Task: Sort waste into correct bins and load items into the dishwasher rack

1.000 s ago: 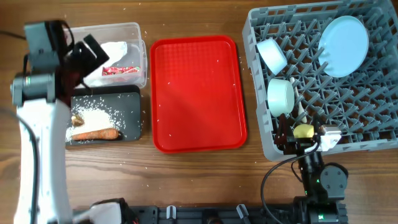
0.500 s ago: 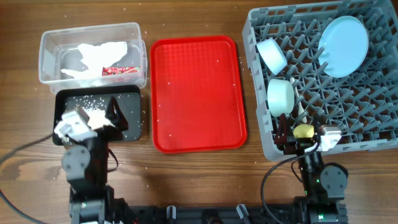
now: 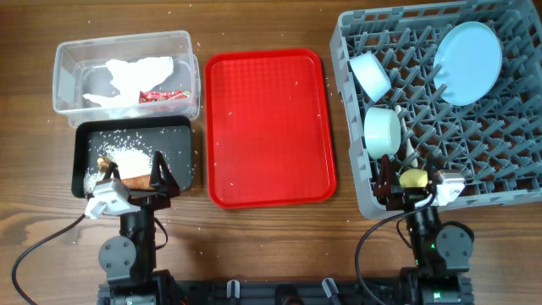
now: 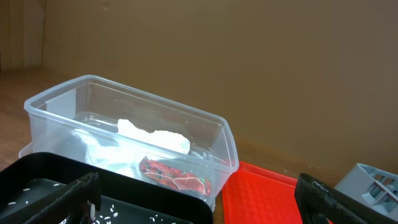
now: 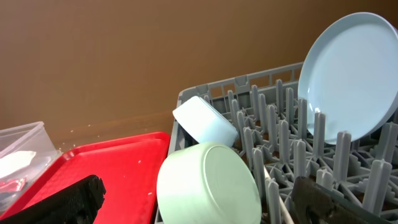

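Note:
The clear bin (image 3: 68, 52) holds the white napkin (image 3: 135, 72) and red wrapper (image 3: 164, 96), both also in the left wrist view (image 4: 155, 138) (image 4: 177, 177). The black bin (image 3: 182, 135) holds rice (image 3: 131, 159), the carrot stick (image 3: 140, 179) and a brown scrap (image 3: 105, 163). My left gripper (image 3: 131, 184) (image 4: 199, 202) is open and empty at the black bin's front edge. The grey rack (image 3: 508, 191) holds the blue plate (image 3: 467, 62) (image 5: 348, 81), two bowls (image 3: 370, 74) (image 3: 382, 131) (image 5: 208, 183), the spoon (image 3: 408, 151) and the yellow cup (image 3: 413, 179). My right gripper (image 3: 412, 190) (image 5: 202, 202) is open at the rack's front.
The flat red tray (image 3: 269, 127) lies between the bins and the rack, with a few rice grains on it. Loose grains are scattered on the wooden table around the black bin. Cables loop from both grippers back beside the arms.
My left arm has drawn back from over the bins to the table's front edge, uncovering both bins. The right arm and the rack's contents have not moved.

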Robot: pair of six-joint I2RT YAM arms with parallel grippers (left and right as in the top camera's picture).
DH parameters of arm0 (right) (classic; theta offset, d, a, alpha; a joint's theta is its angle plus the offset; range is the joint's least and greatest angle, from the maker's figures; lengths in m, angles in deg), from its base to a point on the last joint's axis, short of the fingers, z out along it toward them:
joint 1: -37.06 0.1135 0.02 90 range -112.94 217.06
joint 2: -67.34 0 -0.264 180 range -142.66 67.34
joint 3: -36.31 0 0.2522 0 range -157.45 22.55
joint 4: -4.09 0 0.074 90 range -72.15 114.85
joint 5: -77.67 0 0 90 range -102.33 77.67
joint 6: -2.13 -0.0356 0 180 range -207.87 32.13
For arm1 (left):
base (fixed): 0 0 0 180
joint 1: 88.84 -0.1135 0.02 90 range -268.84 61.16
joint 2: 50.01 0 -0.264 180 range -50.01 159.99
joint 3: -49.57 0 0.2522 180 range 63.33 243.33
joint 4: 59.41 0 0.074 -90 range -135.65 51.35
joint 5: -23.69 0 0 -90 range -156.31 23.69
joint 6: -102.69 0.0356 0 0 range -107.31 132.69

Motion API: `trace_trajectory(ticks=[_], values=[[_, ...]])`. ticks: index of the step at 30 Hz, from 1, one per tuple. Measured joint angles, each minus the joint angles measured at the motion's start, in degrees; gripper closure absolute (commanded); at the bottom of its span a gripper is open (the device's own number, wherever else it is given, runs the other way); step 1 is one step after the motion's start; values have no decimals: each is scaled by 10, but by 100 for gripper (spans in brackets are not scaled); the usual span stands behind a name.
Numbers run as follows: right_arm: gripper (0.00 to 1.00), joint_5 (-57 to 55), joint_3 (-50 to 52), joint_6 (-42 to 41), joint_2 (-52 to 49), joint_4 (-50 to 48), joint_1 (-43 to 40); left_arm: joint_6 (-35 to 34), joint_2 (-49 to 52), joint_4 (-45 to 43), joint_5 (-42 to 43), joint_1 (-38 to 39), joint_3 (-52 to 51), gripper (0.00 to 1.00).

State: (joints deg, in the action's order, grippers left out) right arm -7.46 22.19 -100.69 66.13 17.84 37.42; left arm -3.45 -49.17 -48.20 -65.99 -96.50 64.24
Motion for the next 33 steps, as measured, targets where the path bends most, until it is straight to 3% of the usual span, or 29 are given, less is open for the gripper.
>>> trace_trajectory(ticks=[4, 33], values=[[0, 0, 0, 0, 0, 0, 0, 0, -1, 68, 0, 0, -3, 0], [0, 0, 0, 0, 0, 0, 0, 0, -1, 68, 0, 0, -3, 0]])
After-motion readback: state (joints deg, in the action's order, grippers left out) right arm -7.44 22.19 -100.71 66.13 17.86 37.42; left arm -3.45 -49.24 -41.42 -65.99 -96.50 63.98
